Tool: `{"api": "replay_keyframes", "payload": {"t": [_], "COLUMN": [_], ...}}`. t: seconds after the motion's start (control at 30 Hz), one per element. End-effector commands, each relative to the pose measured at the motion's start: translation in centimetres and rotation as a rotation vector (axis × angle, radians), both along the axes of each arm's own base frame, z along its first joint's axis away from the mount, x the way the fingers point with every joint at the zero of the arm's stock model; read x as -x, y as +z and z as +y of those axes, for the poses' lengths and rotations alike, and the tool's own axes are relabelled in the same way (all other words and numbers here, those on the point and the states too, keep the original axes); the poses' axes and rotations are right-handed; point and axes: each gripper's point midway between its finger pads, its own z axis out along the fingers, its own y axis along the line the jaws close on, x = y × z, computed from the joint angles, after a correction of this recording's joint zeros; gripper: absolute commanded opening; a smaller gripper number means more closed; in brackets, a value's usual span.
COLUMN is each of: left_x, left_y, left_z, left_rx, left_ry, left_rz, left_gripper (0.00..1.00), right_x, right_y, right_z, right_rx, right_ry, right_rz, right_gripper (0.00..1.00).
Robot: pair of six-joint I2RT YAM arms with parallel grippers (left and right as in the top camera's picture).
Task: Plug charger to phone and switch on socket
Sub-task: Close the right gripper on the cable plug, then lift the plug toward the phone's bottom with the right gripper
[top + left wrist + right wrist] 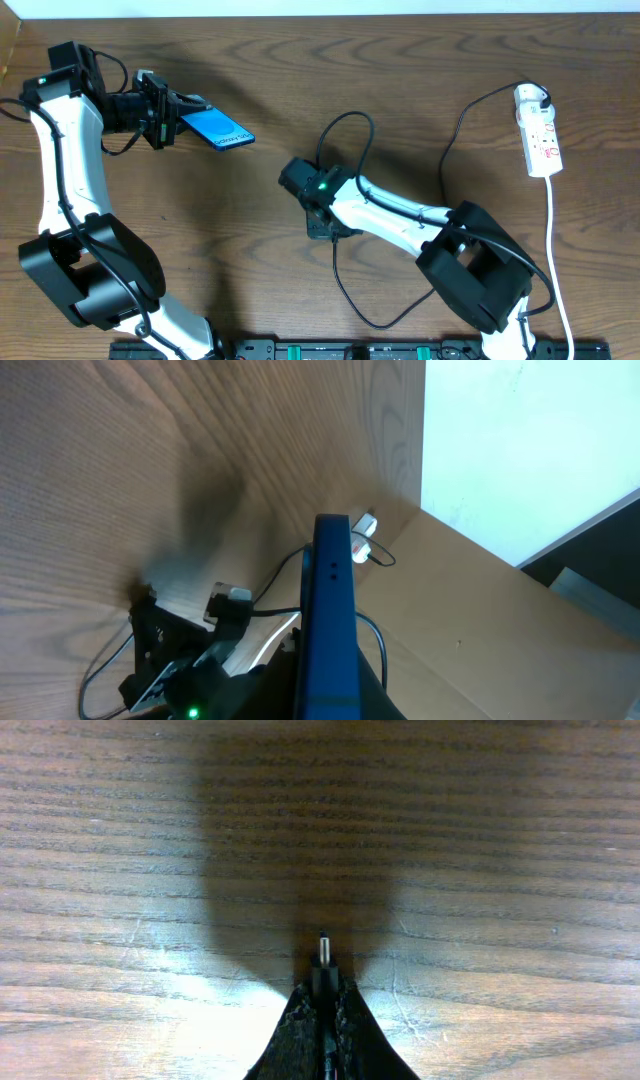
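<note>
**Left jaws:** closed on one short end of the slim blue-screened smartphone with a black edge (pixel 218 130). The phone sits at 10 o'clock in the overhead view, screen up, with its free end pointing to about 4 o'clock. The left wrist view shows it edge-on (pixel 330 610), running straight out from the jaws.

**Right jaws:** pinched narrow on the small plug tip (pixel 322 948) of the long thin black charger cable. They are near the middle of the brown wood-grain desk (pixel 420 70). The metal tip sticks out just past the jaws and casts a shadow on the wood. It points down at the desk and is well apart from the phone.

**Charger cable, run:** slack curls toward 6 o'clock of the right jaws near the arm base. A further length climbs to 2 o'clock and ends in the white plug head (pixel 537 97).

**Small white elongated power strip with red switch marks** (pixel 540 135)**:** lies at 2 o'clock on the desk, long axis roughly 12 to 6. The plug head is seated at its 12 o'clock end. Switch position: cannot tell.

**Thicker white cord** (pixel 556 250)**:** leaves the strip's 6 o'clock end and runs down to the near desk edge.
</note>
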Motion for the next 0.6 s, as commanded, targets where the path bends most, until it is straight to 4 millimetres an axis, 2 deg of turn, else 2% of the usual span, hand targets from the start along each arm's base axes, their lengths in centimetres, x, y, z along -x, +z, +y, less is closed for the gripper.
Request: {"api": "replay_keyframes", "payload": {"t": [0.0, 0.17, 0.3, 0.43, 0.57], "left_x": [0.0, 0.0, 0.0, 0.0, -0.2], "left_y": [1.5, 1.5, 1.5, 1.5, 1.6], "left_z": [-0.2, -0.7, -0.8, -1.1, -2.1], "left_rx": [-0.001, -0.002, -0.001, -0.002, -0.006], "left_ry": [-0.01, -0.024, -0.027, -0.035, -0.061], "left_rz": [-0.05, -0.051, -0.052, -0.052, -0.067], "left_gripper": [0.07, 0.07, 0.07, 0.07, 0.08], "right_x": [-0.1, -2.7, -5.2, -8.3, -11.0], "right_y": [-1.9, -1.4, 0.0, 3.8, 7.7], "right_z": [-1.2, -2.6, -1.2, 1.1, 1.5], "right_rx": [0.003, -0.088, -0.356, -0.737, -1.001], "right_ry": [-0.051, -0.113, -0.047, 0.088, 0.148], "right_rz": [0.082, 0.136, 0.189, 0.164, 0.11], "right_gripper": [0.02, 0.01, 0.01, 0.01, 0.01]}}
